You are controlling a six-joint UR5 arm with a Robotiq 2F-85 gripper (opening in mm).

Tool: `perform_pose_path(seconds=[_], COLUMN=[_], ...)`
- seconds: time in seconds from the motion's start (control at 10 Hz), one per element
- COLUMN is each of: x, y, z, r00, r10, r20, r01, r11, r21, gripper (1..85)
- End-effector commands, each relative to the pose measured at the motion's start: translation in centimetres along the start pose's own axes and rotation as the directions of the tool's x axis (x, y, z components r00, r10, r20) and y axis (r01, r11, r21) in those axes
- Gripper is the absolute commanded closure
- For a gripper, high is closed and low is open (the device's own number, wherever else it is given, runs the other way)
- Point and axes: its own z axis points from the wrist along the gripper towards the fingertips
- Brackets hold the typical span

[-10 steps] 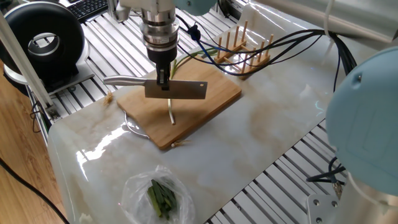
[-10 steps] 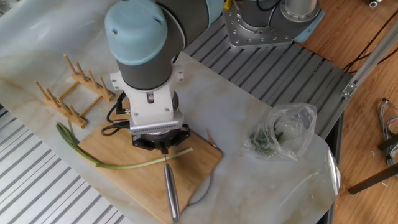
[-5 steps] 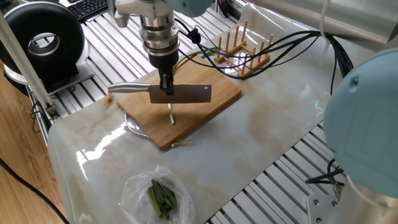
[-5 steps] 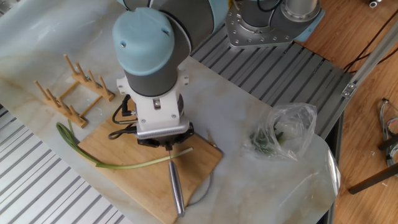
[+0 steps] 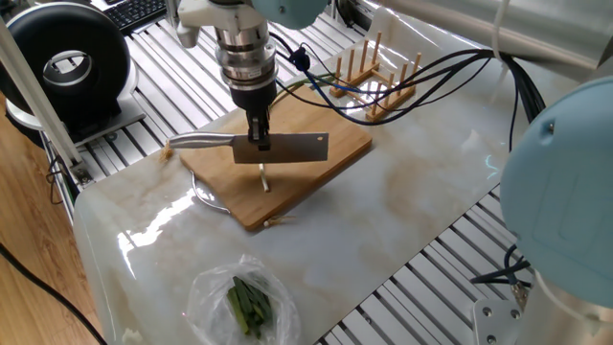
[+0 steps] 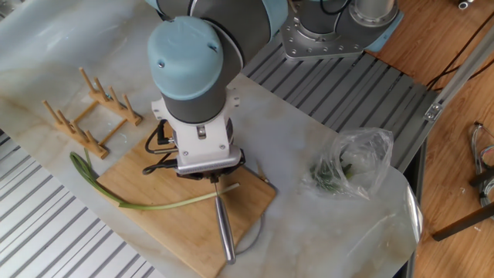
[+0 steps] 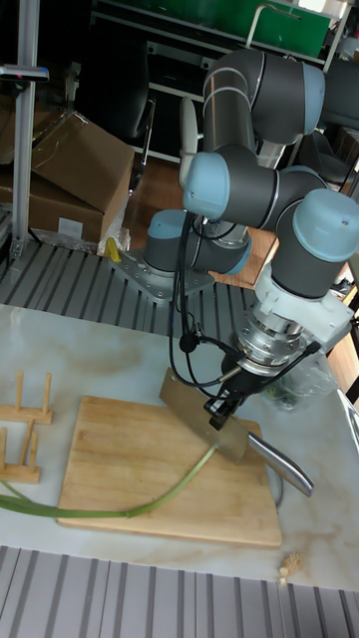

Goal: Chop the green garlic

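Gripper (image 5: 260, 142) clamps down on the knife (image 5: 278, 147), blade broadside in one fixed view, handle sticking out toward the left of frame. Blade hangs over the white end of the garlic (image 6: 147, 204), just above the board (image 6: 174, 224); contact is too close to call. In the other fixed view the stalk runs across the board's middle, its green tips trailing off the left edge beside the wooden rack (image 6: 85, 108). Over at the right of that frame sits a plastic bag (image 6: 351, 164) of dark greens.
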Motion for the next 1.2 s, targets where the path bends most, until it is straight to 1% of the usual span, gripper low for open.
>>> perform_pose_path(seconds=[0.0,0.4,0.7,0.9,1.1], x=[-0.38,-0.52,-0.72,-0.86,-1.08], y=[0.34,0.34,-0.17,-0.19,-0.13], z=[0.22,0.00,0.18,0.24,0.70], r00=[1.000,1.000,0.999,0.999,0.999], r10=[0.004,0.014,0.015,0.014,0.011], r20=[0.014,0.022,0.029,0.034,0.038], r01=[-0.004,-0.014,-0.015,-0.014,-0.011], r11=[1.000,1.000,1.000,1.000,1.000], r21=[-0.009,-0.010,0.005,0.002,-0.003], gripper=[84.3,84.3,84.3,84.3,84.3])
